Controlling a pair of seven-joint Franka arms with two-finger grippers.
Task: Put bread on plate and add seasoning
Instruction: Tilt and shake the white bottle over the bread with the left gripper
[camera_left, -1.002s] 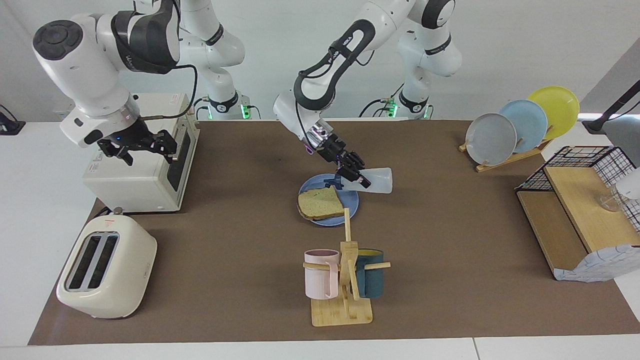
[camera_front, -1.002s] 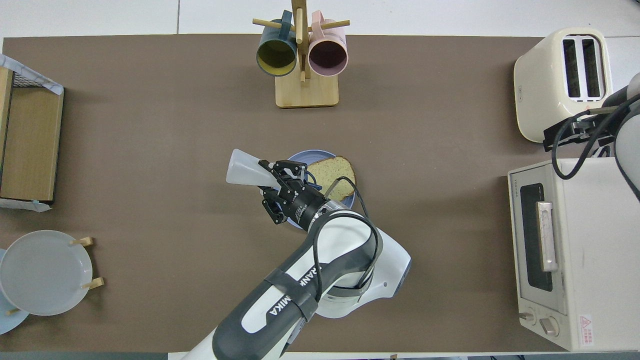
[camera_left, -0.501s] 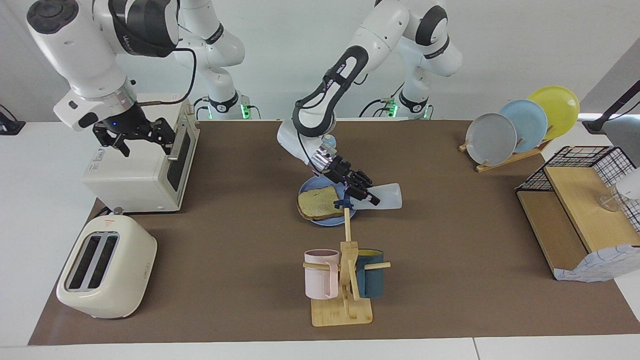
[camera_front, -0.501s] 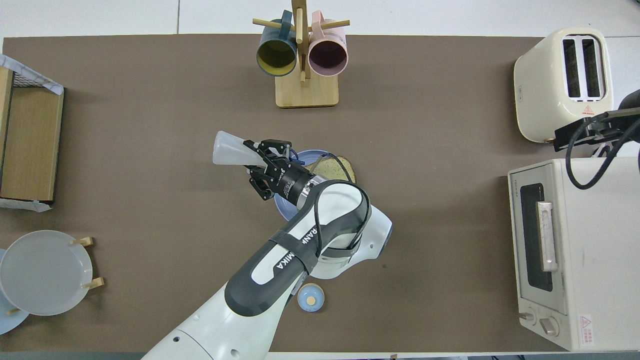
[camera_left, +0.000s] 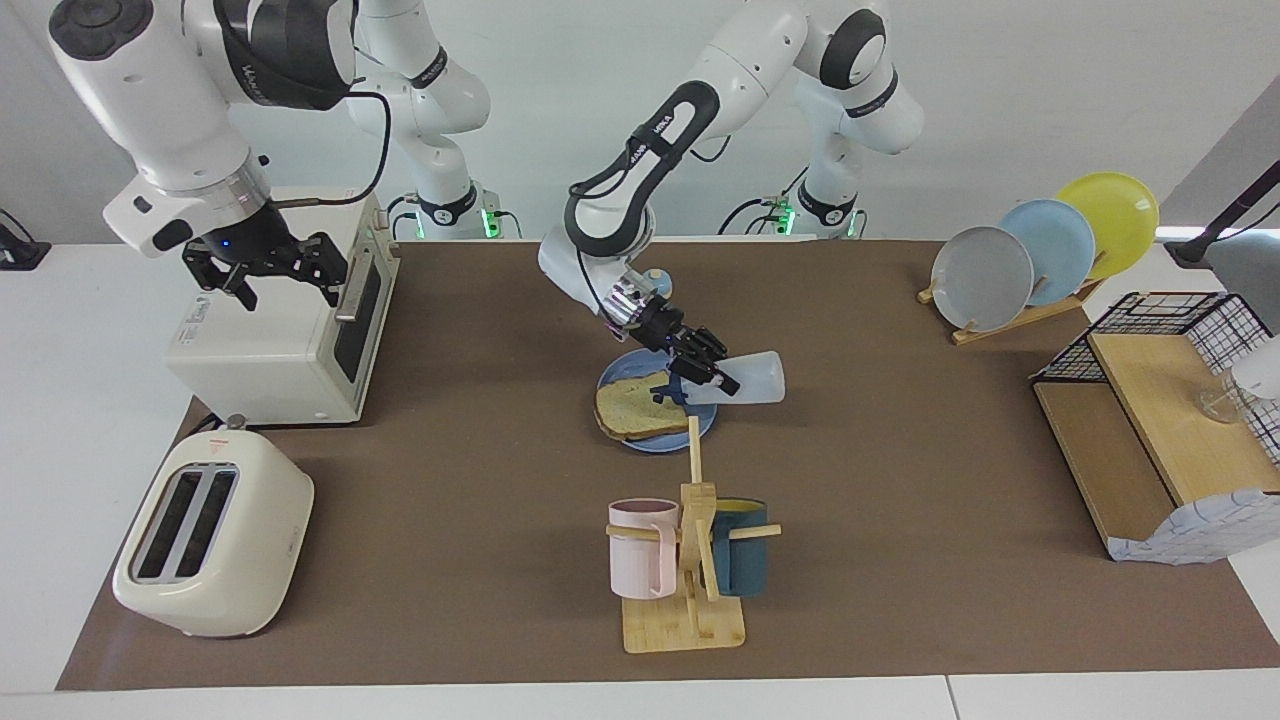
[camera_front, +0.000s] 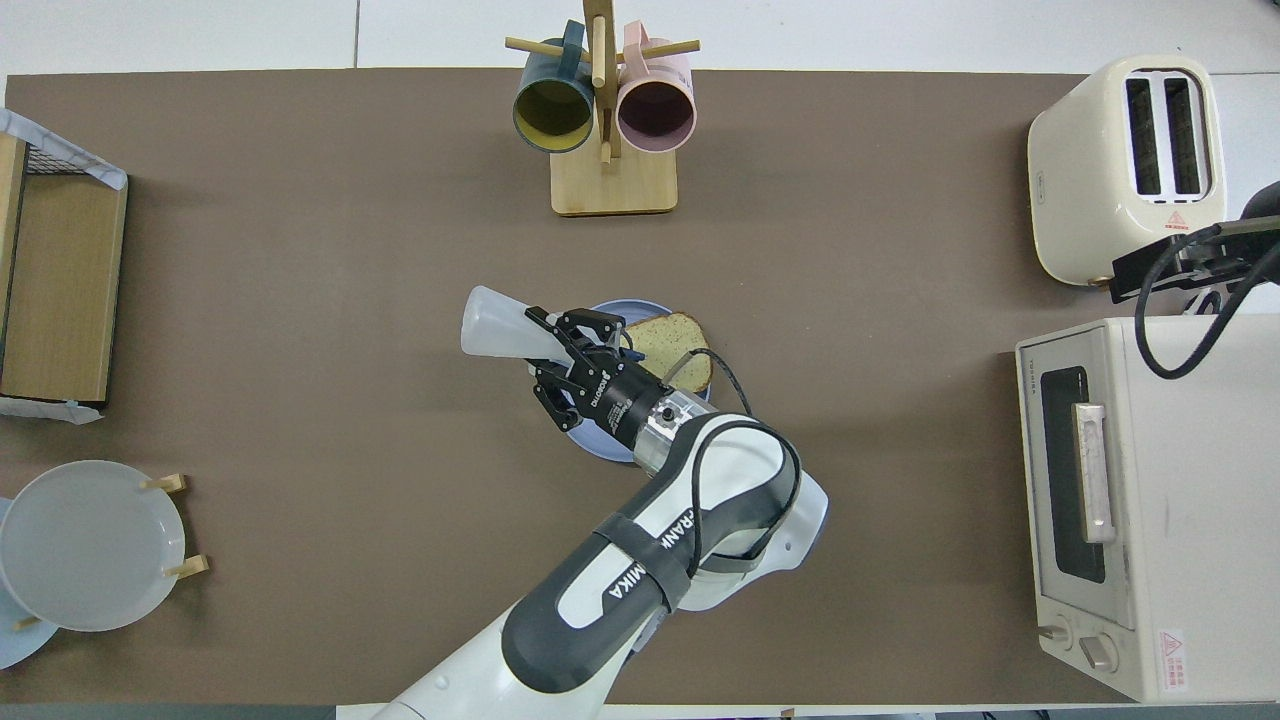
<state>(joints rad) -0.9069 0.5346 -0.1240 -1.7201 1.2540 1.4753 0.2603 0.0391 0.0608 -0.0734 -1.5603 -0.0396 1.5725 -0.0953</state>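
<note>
1. Nearest the robots, the right gripper (camera_left: 268, 277) hangs over the boxy white toaster oven (camera_left: 290, 330) with its fingers spread wide and nothing in them; that arm waits.
2. The small round blue-and-tan knob (camera_left: 656, 276) sits on the table nearer to the robots than the plate (camera_left: 700, 425), partly hidden by the left arm.
3. The plate is round, plain medium blue and smooth, lying flat near the middle of the table.
4. The bread (camera_left: 632, 405) is a roughly square tan slice with a darker crust and a speckled crumb; it lies on the plate, on the side toward the right arm's end.
5. The left gripper (camera_left: 703, 372) is clamped on the neck of the seasoning (camera_left: 750, 380), a translucent white plastic bottle with a dark navy cap. The bottle is tipped nearly level over the plate, its spout aimed down at the bread and its base pointing toward the left arm's end.
6. Farther from the robots than the plate stands a pale wooden mug tree (camera_left: 690, 590) carrying a matte pink mug (camera_left: 640, 545) and a dark teal mug (camera_left: 745, 555).
7. A glossy cream two-slot toaster (camera_left: 215, 545) sits at the right arm's end, farther than the plate.
8. The table (camera_left: 450, 480) wears a flat brown mat over white; the wall around is plain white.
</note>
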